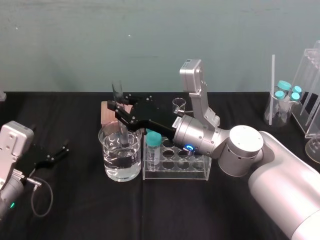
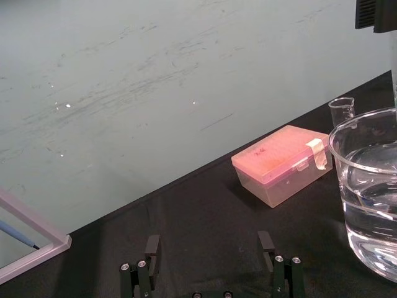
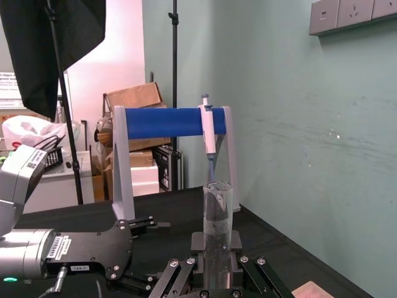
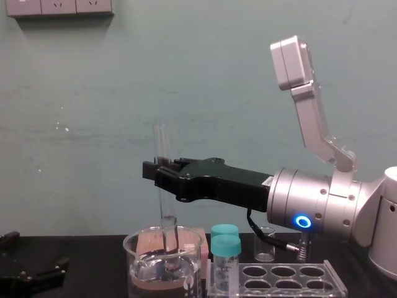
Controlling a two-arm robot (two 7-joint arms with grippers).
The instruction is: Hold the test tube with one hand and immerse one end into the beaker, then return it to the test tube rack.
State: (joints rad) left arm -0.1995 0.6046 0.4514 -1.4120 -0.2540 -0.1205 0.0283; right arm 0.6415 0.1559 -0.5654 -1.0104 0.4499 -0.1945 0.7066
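The right gripper (image 4: 156,171) is clamping the test tube (image 4: 162,141) upright at mid-length so its rounded end is reaching down into the beaker (image 1: 107,150) of water, beside the rack (image 1: 199,173) (the left gripper (image 1: 61,152) is resting spread and empty, well apart).

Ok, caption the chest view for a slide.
Right pincer holds the test tube upright, lower end inside the water-filled beaker.

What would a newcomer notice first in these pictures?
At the middle of the table, the right gripper holds the test tube upright, its lower end dipped into the water-filled beaker. Beside the beaker stands the test tube rack with teal-capped vials; the left gripper rests open at the left.
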